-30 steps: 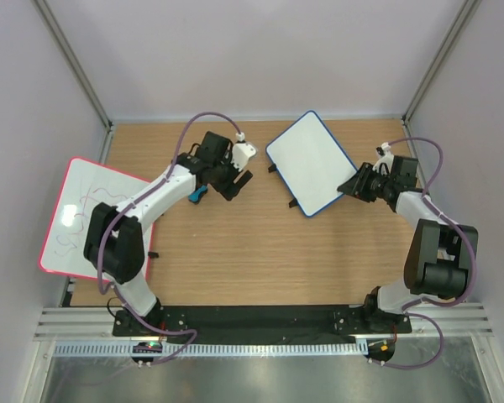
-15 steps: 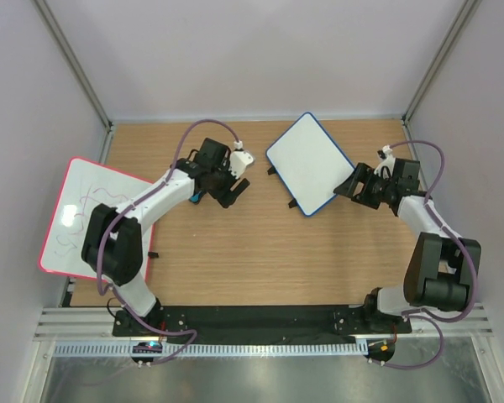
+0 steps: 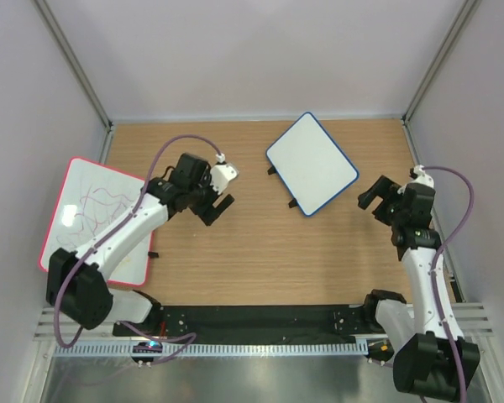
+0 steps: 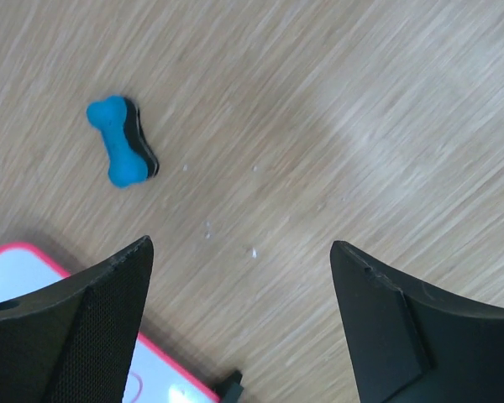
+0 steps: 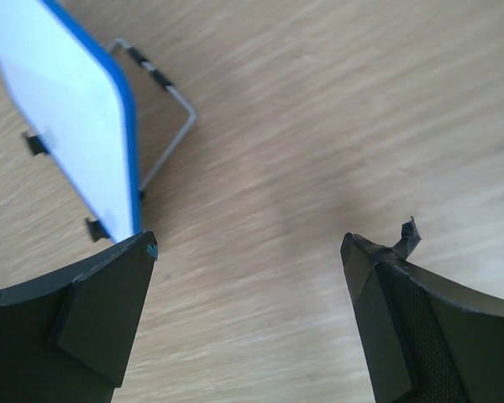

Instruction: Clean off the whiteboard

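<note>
One blue-framed whiteboard (image 3: 312, 164), one pink-framed board (image 3: 92, 214), one blue eraser (image 4: 123, 141), perhaps one wire stand (image 5: 191, 115).

Whiteboard (image 3: 312, 164) glossy — table (image 3: 252, 252) wood-grained.

We are looking down past the left gripper (image 4: 239, 248), whose two dark fingers (image 4: 92, 323) are standing wide apart at the bottom edge with bare wood and a bit of board showing between them. A blue bone-shaped eraser (image 4: 123, 141) with a black underside is lying on the wooden table (image 4: 361, 126) at upper left, well apart from the fingers. The rounded corner of a red-framed board (image 4: 21, 269) is showing at lower left, just beside the left finger.
</note>
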